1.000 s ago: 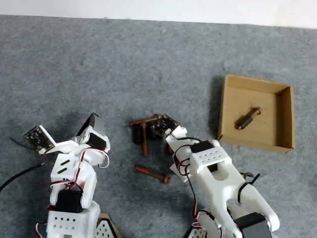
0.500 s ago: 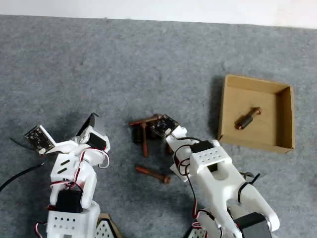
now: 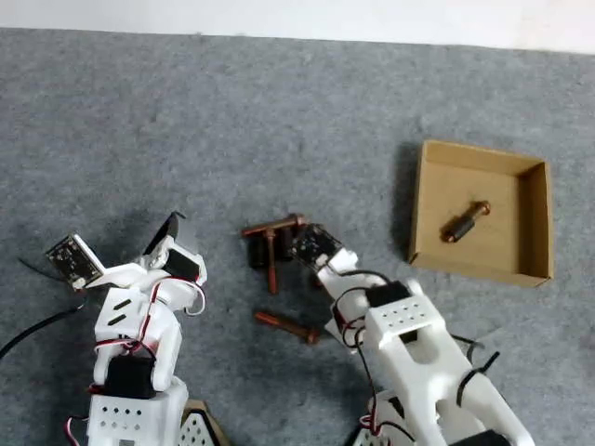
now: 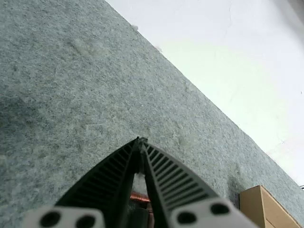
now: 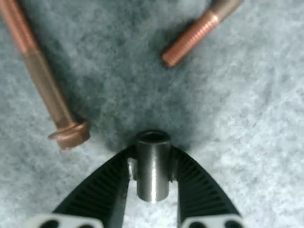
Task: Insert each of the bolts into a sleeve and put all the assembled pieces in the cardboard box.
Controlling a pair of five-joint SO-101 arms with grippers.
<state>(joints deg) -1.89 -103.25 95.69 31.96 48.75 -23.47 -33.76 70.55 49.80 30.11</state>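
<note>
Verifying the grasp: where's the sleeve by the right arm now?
Right wrist view: the sleeve is gripped between the right arm's jaws, with a flanged bolt head close on one side and another bolt's threaded tip farther ahead.

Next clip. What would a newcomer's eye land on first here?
The right gripper is clamped on a dark sleeve, with loose copper bolts lying around it on the grey mat. Next comes the cardboard box, off to the right in the high view, with one assembled piece already inside.
</note>
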